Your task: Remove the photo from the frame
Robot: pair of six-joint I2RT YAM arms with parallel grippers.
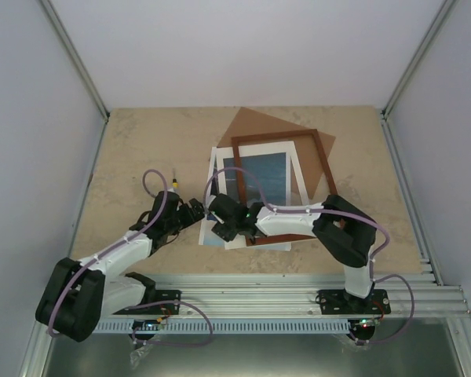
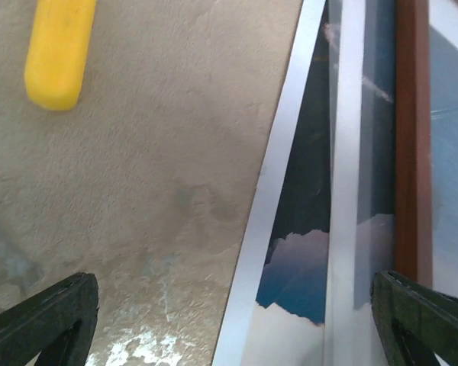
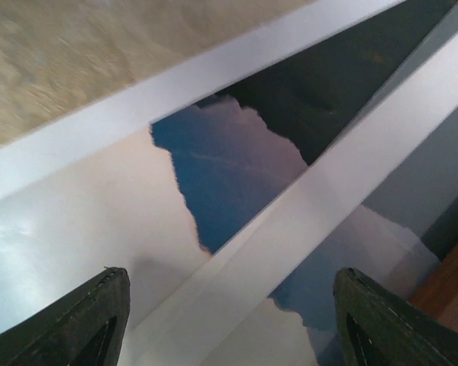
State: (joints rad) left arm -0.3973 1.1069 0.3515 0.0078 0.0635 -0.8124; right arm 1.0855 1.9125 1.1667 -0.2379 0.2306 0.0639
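While the top view gives me the whole frame, flat on the table with its long axis running roughly 11 to 5, only the wrist views show the print's detail. The photo lies under the frame's 9 o'clock rail on a roughly 12 to 6 axis, poking out past it among a white sheet — which lies on top I cannot tell. Only the left wrist view shows the yellow handle up close, cut off at 11. Both pairs of jaws gape wide, holding nothing: the left gripper by the photo's edge, the right gripper over its pale part. From above, the arms hide part of the photo's middle.
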